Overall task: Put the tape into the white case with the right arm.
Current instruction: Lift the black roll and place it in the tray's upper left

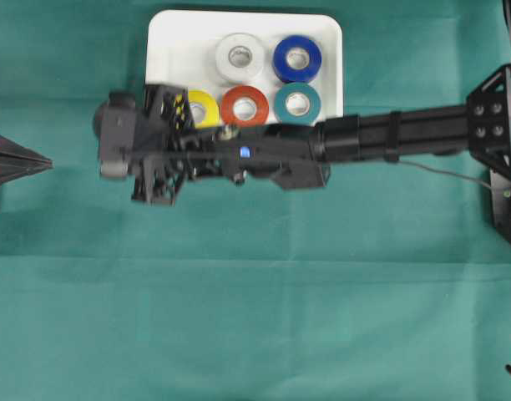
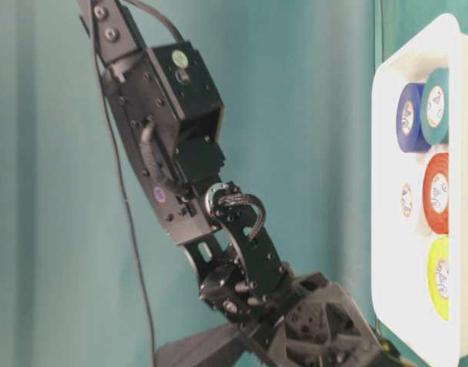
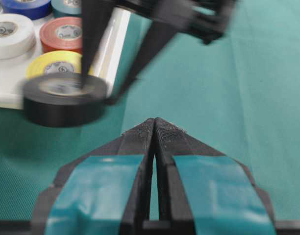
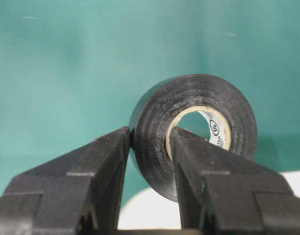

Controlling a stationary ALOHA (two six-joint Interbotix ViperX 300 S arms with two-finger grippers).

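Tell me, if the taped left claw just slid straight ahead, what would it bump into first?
Probably nothing near: the left gripper points over bare green cloth. The black tape roll in the right gripper hangs off to its left, though depth is unclear.

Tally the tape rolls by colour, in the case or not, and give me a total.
White roll: 1
Blue roll: 1
Yellow roll: 1
Red roll: 1
Teal roll: 1
Black roll: 1, held by the right gripper, not yet in the white case
Total: 6 rolls
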